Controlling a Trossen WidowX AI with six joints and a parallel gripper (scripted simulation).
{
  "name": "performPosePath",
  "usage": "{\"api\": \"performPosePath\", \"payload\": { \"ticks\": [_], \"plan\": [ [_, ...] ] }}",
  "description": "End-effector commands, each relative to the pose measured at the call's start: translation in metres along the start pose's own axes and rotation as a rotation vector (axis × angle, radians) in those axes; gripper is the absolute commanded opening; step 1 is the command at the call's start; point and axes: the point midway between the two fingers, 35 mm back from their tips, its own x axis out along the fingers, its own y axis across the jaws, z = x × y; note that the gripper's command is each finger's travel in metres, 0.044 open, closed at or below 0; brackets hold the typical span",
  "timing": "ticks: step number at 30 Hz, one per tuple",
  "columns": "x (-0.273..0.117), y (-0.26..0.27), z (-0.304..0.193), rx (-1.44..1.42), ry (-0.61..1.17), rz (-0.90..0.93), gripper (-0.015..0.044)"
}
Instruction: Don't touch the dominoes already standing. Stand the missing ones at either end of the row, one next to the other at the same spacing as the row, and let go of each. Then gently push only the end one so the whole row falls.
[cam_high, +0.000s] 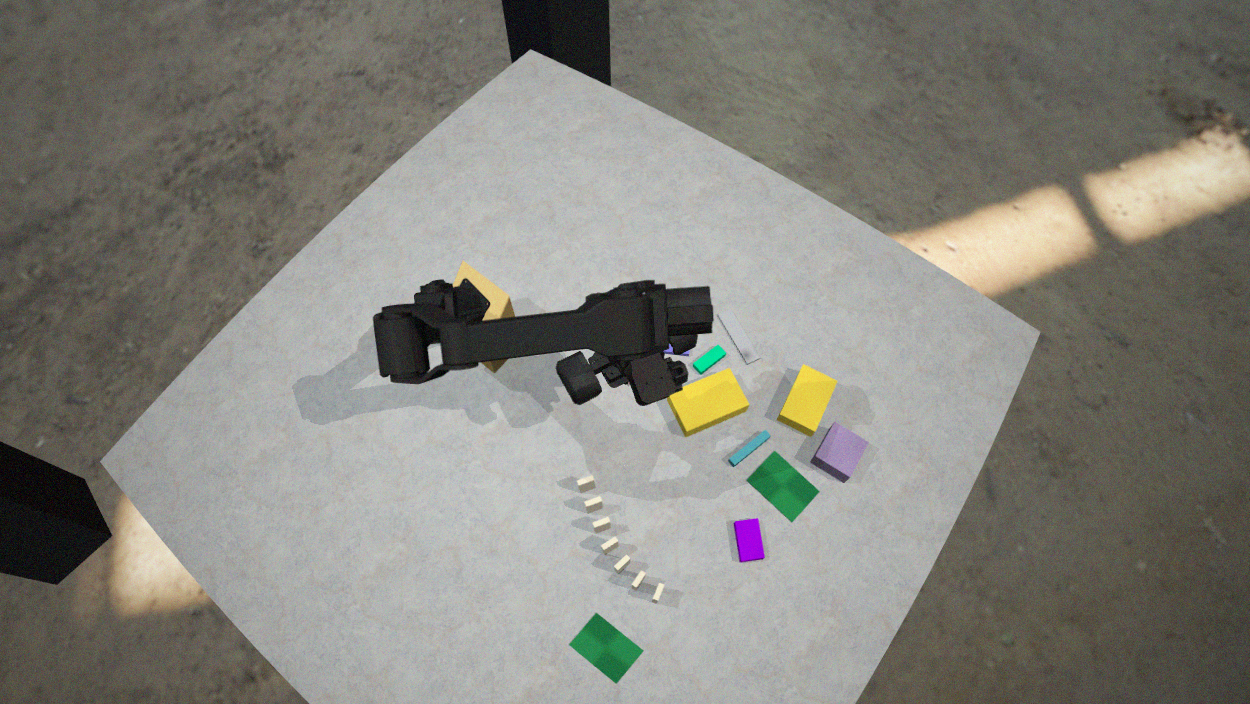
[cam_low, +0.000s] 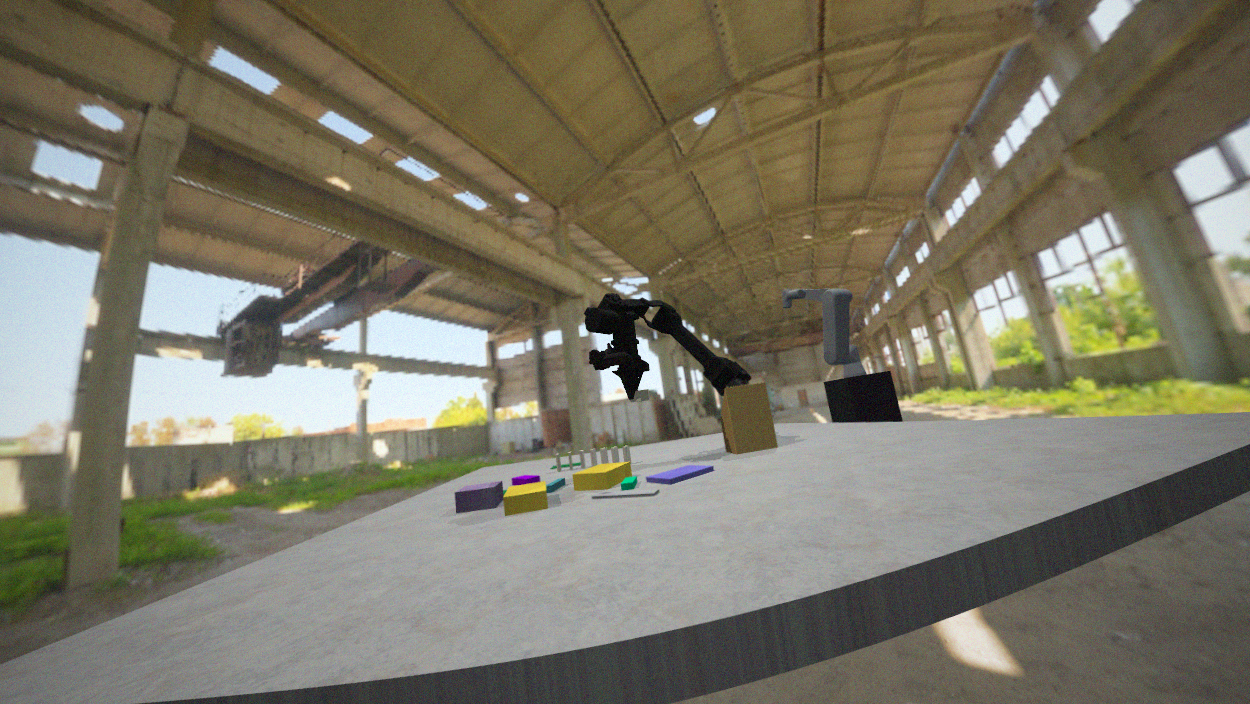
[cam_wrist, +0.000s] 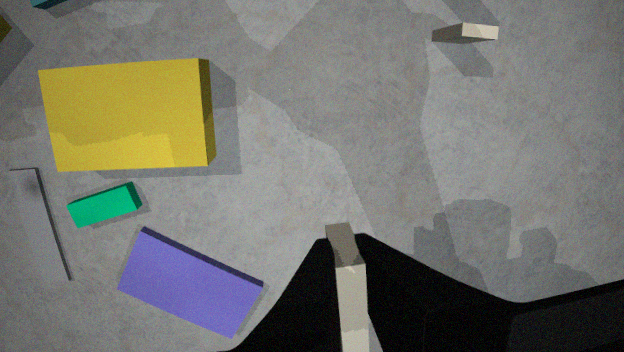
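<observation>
My gripper (cam_low: 633, 397) (cam_wrist: 341, 248) is shut on a cream domino (cam_wrist: 354, 300), held above the table between the fingertips. In the top view the arm hides the fingertips and this domino. Several cream dominoes stand upright in a curved row. In the top view one end domino (cam_high: 586, 482) is nearest the arm, and the other end domino (cam_high: 657, 592) is at the lower right of the row. The wrist view shows one standing domino (cam_wrist: 480, 31) at the upper right, apart from the gripper.
Two yellow blocks (cam_high: 710, 403) (cam_high: 808, 399), a small green block (cam_high: 709, 359) (cam_wrist: 105, 206), a violet slab (cam_low: 680, 473) (cam_wrist: 190, 282) and a grey strip (cam_high: 739, 339) lie near the arm. A teal bar (cam_high: 749, 447), mauve block (cam_high: 841, 450), purple block (cam_high: 748, 539) and green squares (cam_high: 782, 486) (cam_high: 606, 648) flank the row.
</observation>
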Motion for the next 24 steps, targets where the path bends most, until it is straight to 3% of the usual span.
{"api": "performPosePath", "payload": {
  "ticks": [1, 12, 24],
  "plan": [
    [0.0038, 0.0072, -0.025, -0.908, 0.022, 0.002, 0.0021],
    [0.0039, 0.01, -0.0341, -1.44, 0.022, 0.008, 0.0021],
    [0.0039, 0.01, -0.0342, -1.446, 0.022, 0.008, 0.0021]
  ]
}}
